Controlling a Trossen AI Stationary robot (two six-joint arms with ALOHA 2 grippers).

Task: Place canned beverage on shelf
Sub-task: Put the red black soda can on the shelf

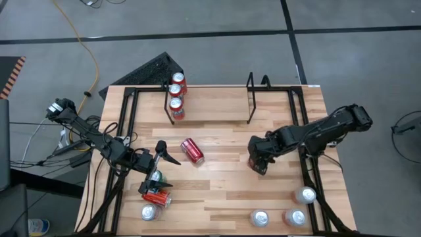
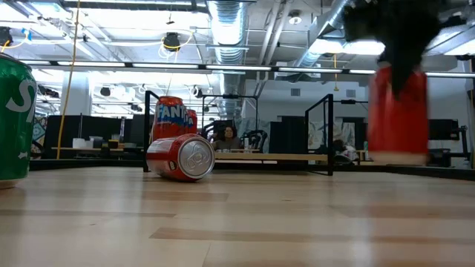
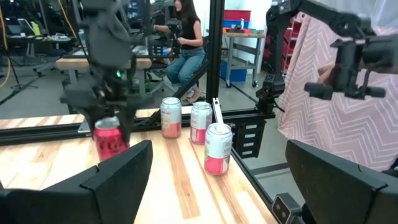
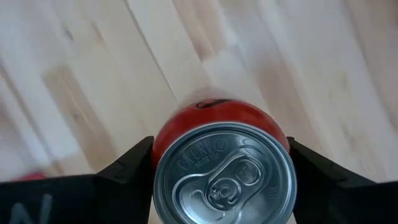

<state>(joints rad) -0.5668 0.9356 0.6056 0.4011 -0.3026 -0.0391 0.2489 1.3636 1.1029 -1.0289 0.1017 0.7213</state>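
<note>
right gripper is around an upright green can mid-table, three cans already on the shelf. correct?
Not quite: the can between the right gripper's fingers is red, not green, as the right wrist view shows. It is upright, mid-table, and three cans stand on the shelf.

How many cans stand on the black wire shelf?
3, upright in a row at the shelf's left end: far can, middle can, near can. None seems hidden.

A red can [image 4: 221,162] with a silver top is held above the pale striped wooden table [image 1: 223,191].
</note>
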